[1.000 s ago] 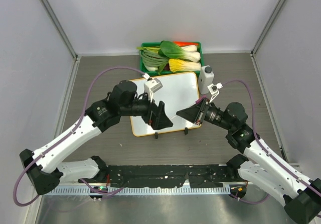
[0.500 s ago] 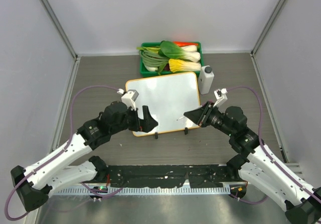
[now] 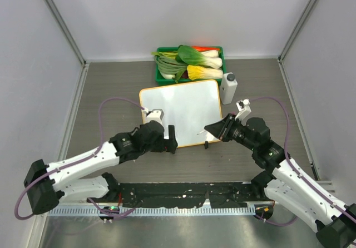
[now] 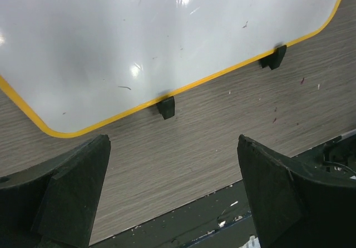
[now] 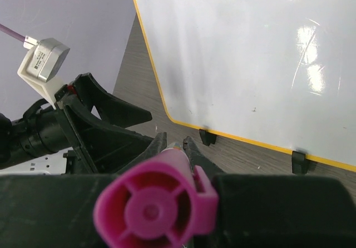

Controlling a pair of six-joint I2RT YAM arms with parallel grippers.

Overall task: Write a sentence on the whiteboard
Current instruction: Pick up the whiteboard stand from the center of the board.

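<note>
While the whiteboard [image 3: 181, 109] lies flat in the middle of the counter [image 3: 111, 87], the left hand [image 4: 172, 148] hangs over its near left corner with its fingers wide apart and nothing between them. The right hand [image 3: 214, 129] is by the near right edge of the board, pinched tight on a pink marker [image 5: 156, 208] whose thin end sticks out over the white face. A green tray [image 3: 161, 50] of vegetables sits just past the far edge, and a small white bottle [image 3: 228, 87] stands by the far right corner.
</note>
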